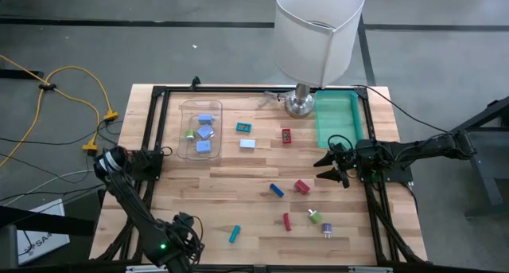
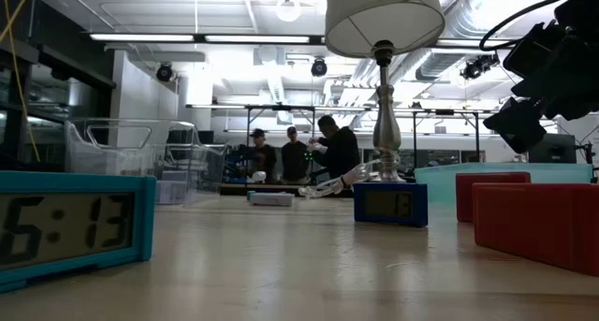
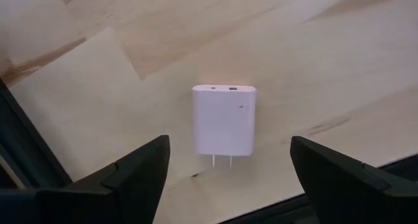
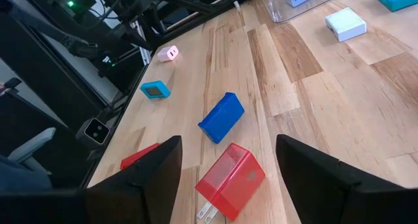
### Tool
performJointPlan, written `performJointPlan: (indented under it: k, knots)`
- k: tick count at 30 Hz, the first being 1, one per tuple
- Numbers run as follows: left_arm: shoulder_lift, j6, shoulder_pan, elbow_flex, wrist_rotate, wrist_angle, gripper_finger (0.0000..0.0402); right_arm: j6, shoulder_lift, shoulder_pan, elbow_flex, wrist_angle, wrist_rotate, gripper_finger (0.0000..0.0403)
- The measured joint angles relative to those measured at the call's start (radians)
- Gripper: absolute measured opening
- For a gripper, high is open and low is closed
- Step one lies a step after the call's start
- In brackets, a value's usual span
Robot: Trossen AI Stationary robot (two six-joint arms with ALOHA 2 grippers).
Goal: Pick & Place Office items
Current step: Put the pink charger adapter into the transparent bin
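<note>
A pale pink wall charger (image 3: pixel 224 121) lies flat on the wooden table, prongs toward the camera. My left gripper (image 3: pixel 228 147) hangs above it at the table's near left (image 1: pixel 181 237), pointing down and open, one finger on each side and apart from it. The right wrist view shows the same charger (image 4: pixel 168 53). Other office items lie scattered: a blue block (image 1: pixel 276 190), red pieces (image 1: pixel 302 186) (image 1: pixel 287 220), a teal piece (image 1: pixel 235 234) and a green bit (image 1: pixel 315 217). My right gripper (image 1: pixel 338 165) waits open at the right edge, a red charger (image 4: pixel 230 181) in front of it.
A clear bin (image 1: pixel 200 128) holding light blue blocks stands at the far left. A green tray (image 1: pixel 338 118) and a white-shaded lamp (image 1: pixel 318 34) stand at the far right. A teal clock (image 1: pixel 244 127), a white block (image 1: pixel 247 143) and a red piece (image 1: pixel 286 135) lie between them.
</note>
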Motion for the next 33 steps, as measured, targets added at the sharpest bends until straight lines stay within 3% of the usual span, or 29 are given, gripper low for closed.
performJointPlan:
  k: [17, 33]
  knots:
    - [0.058, 0.013, -0.002, -0.004, 0.004, 0.021, 0.0309, 0.000, 0.000, 0.000, 0.000, 0.000, 0.000, 0.0235]
    - [0.058, 0.014, -0.002, -0.102, 0.006, 0.157, 0.0309, 0.000, 0.000, 0.000, 0.000, 0.000, 0.000, 0.0235]
